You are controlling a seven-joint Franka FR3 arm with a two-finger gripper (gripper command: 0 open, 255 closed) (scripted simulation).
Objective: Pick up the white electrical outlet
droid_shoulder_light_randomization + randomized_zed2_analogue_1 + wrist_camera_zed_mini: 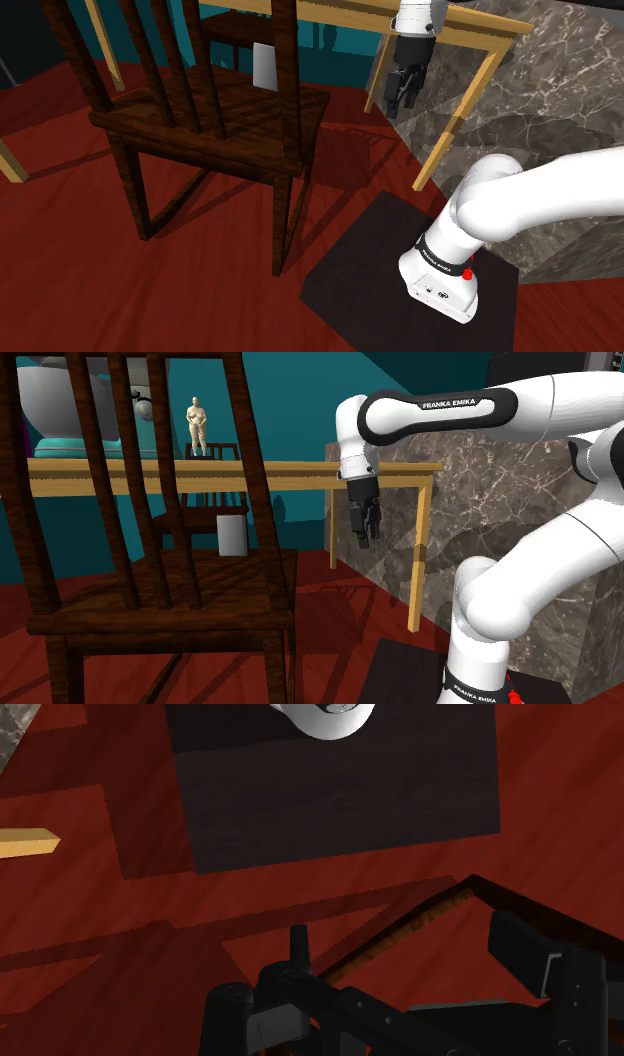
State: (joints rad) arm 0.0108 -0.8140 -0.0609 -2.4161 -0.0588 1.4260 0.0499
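The white electrical outlet [264, 66] [231, 535] is a small plain plate standing upright near the back edge of the dark wooden chair's seat [222, 115] [170, 597]. My black gripper [402, 95] [364, 530] [395, 999] hangs in the air, pointing down, off the seat's side toward the marble block and well apart from the outlet. It is open, with nothing between its fingers. In the wrist view the chair's leg and low rail show by the fingers, with red floor beyond.
A light wooden table [470, 20] [300, 474] spans behind the chair, and its leg [455, 125] [421, 552] stands close to the gripper. A marble block [570, 90] [500, 502] rises beside it. The chair's tall back slats [150, 50] [120, 462] stand near the outlet. A dark mat [330, 794] lies under my base.
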